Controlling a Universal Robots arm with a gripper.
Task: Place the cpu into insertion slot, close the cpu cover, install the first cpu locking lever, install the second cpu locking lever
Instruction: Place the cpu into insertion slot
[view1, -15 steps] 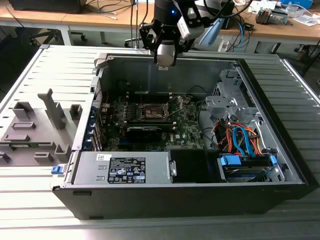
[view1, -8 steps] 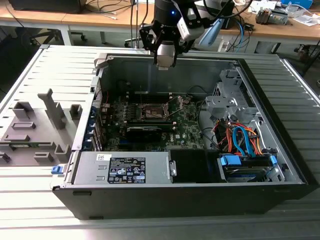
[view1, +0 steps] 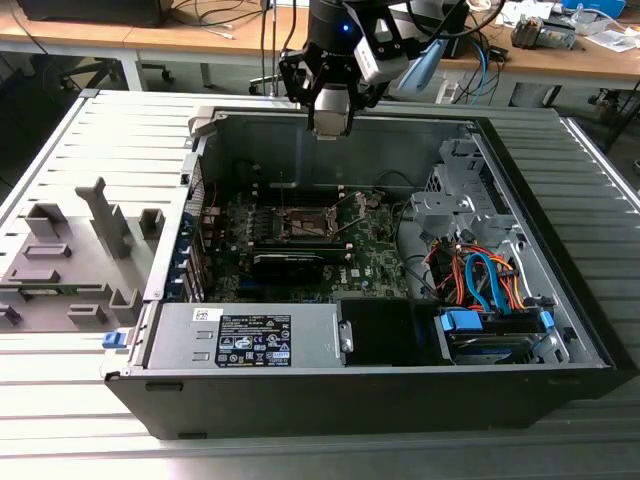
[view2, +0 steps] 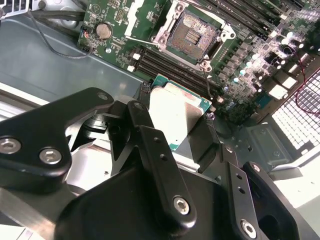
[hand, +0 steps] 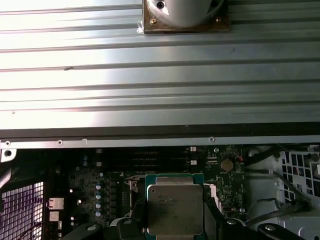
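One cpu (view2: 177, 112) is pinched by its edges between the jaws, which are closed on it, its silver-grey top and green rim plain in both wrist views. In the exterior view the arm (view1: 340, 50) hangs at twelve o'clock of the open case (view1: 350, 400), above the far wall and well clear of the board (view1: 370, 260). The slot (view1: 305, 222) lies near the board's middle, toward six o'clock from the jaws and well apart from them; in the second wrist view it stands uncovered, its dark pin field showing inside the metal rim. A bank of memory slots runs just at six o'clock of the slot. A power supply (view1: 250, 335) fills the case's seven o'clock corner, and blue and orange cables (view1: 480, 280) bunch at four o'clock. A grey fixture (view1: 70, 270) rests on the ribbed counter (view1: 590, 170) at nine o'clock of the case. A coin cell (view2: 103, 31) sits on the board, near the slot.
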